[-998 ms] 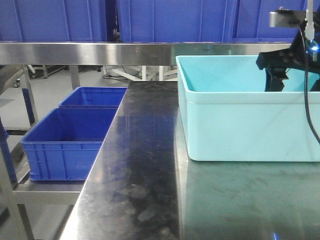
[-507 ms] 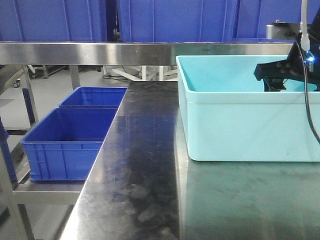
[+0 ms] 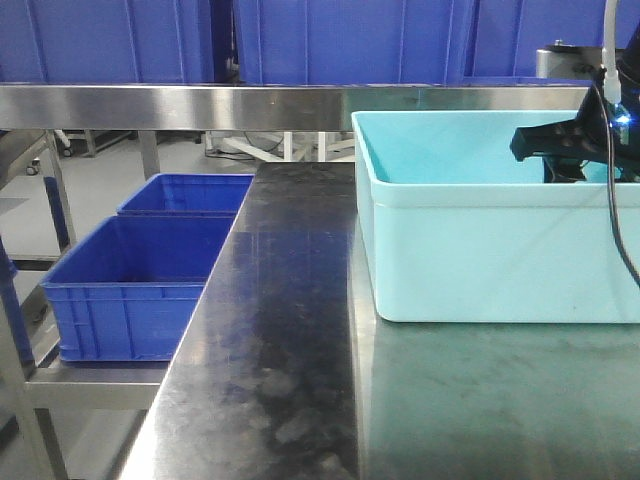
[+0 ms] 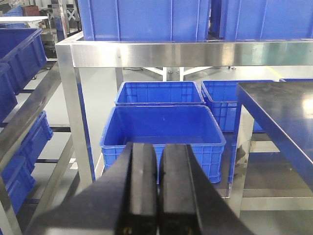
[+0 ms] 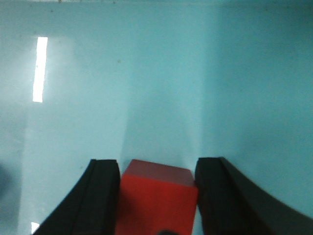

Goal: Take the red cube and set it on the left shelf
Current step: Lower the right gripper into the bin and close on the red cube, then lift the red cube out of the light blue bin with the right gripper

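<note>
One red cube (image 5: 156,204) sits squarely between the two black fingers (image 5: 100,196) of the right gripper (image 5: 157,169). A pad meets it on either side, so the jaws stand just a cube's width apart and are closed on it. Below and ahead of that gripper spreads the pale floor of a single cyan tub (image 3: 370,200), whose walls ring the gripper on all sides. Whether the cube rests on that floor or hangs clear of it cannot be told from the wrist view. The tub stands on one dark-topped steel table (image 3: 290,330), and one black cable (image 3: 615,220) drops from the arm across the tub's front wall.

The left gripper (image 4: 159,196) holds nothing, its two pads pressed flat together with only a thin seam between them. Straight ahead of it rises the left shelf (image 4: 66,122), whose one flat steel rail (image 4: 195,53) crosses above the fingertips. Beyond and below the tips sit three blue crates (image 4: 164,129) on the lower level: one nearest, one directly behind it, and a third to the right of that one. Two more crates ride above the rail. The cube is in the tub, well apart from the shelf.
</note>
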You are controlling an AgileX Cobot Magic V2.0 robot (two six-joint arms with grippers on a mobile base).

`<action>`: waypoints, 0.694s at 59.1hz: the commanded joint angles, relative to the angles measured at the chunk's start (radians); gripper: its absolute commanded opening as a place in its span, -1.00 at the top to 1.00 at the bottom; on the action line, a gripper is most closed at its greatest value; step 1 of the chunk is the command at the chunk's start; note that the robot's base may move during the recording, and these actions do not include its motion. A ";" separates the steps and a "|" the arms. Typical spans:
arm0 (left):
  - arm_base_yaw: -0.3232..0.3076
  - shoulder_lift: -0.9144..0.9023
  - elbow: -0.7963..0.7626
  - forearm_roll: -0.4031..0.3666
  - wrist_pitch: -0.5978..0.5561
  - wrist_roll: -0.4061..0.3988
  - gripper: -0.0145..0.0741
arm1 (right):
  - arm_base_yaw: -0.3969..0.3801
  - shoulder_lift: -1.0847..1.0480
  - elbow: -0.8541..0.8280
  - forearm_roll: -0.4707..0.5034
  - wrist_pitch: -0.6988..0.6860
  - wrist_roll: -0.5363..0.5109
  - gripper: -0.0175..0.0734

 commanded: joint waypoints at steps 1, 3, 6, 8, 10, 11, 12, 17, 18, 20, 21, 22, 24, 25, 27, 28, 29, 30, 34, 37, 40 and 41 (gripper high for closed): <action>0.000 -0.016 0.023 -0.003 -0.088 -0.001 0.44 | -0.005 -0.047 -0.034 -0.009 -0.043 0.000 0.52; 0.000 -0.016 0.023 -0.003 -0.088 -0.001 0.44 | -0.005 -0.048 -0.037 -0.009 -0.043 0.000 0.50; 0.000 -0.016 0.023 -0.003 -0.088 -0.001 0.44 | -0.005 -0.056 -0.040 -0.009 -0.042 0.000 0.49; 0.000 -0.016 0.023 -0.003 -0.088 -0.001 0.44 | -0.004 -0.063 -0.040 -0.009 -0.045 0.000 0.49; 0.000 -0.016 0.023 -0.003 -0.088 -0.001 0.44 | -0.004 -0.077 -0.040 -0.009 -0.052 0.000 0.49; 0.000 -0.016 0.023 -0.003 -0.088 -0.001 0.44 | -0.003 -0.083 -0.040 -0.009 -0.057 0.000 0.49; 0.000 -0.016 0.023 -0.003 -0.088 -0.001 0.44 | -0.003 -0.094 -0.040 -0.009 -0.062 0.000 0.49; 0.000 -0.016 0.023 -0.003 -0.088 -0.001 0.44 | 0.002 -0.145 -0.040 -0.009 -0.090 0.000 0.49; 0.000 -0.016 0.023 -0.003 -0.088 -0.001 0.44 | 0.004 -0.155 -0.040 -0.009 -0.095 0.000 0.49; 0.000 -0.016 0.023 -0.003 -0.088 -0.001 0.44 | 0.006 -0.184 -0.040 -0.009 -0.109 0.000 0.49; 0.000 -0.016 0.023 -0.003 -0.088 -0.001 0.44 | 0.007 -0.195 -0.040 -0.009 -0.115 0.000 0.49; 0.000 -0.016 0.023 -0.003 -0.088 -0.001 0.44 | 0.008 -0.207 -0.040 -0.008 -0.124 0.000 0.49; 0.000 -0.016 0.023 -0.003 -0.088 -0.001 0.44 | 0.011 -0.238 -0.040 -0.005 -0.133 0.000 0.49; 0.000 -0.016 0.023 -0.003 -0.088 -0.001 0.44 | 0.014 -0.258 -0.040 -0.004 -0.140 0.000 0.49; 0.000 -0.016 0.023 -0.003 -0.088 -0.001 0.44 | 0.018 -0.290 -0.040 -0.004 -0.146 0.000 0.49; 0.000 -0.016 0.023 -0.003 -0.088 -0.001 0.44 | 0.022 -0.304 -0.040 -0.004 -0.148 0.000 0.49; 0.000 -0.016 0.023 -0.003 -0.088 -0.001 0.44 | 0.026 -0.325 -0.040 -0.004 -0.148 0.000 0.49; 0.000 -0.016 0.023 -0.003 -0.088 -0.001 0.44 | 0.029 -0.338 -0.040 -0.004 -0.148 0.000 0.49; 0.000 -0.016 0.023 -0.003 -0.088 -0.001 0.44 | 0.043 -0.398 -0.040 -0.004 -0.147 0.000 0.49; 0.000 -0.016 0.023 -0.003 -0.088 -0.001 0.44 | 0.057 -0.437 -0.040 -0.004 -0.141 0.000 0.49; 0.000 -0.016 0.023 -0.003 -0.088 -0.001 0.44 | 0.074 -0.486 -0.037 -0.004 -0.138 0.000 0.49; 0.000 -0.016 0.023 -0.003 -0.088 -0.001 0.44 | 0.079 -0.498 -0.036 -0.004 -0.138 0.000 0.49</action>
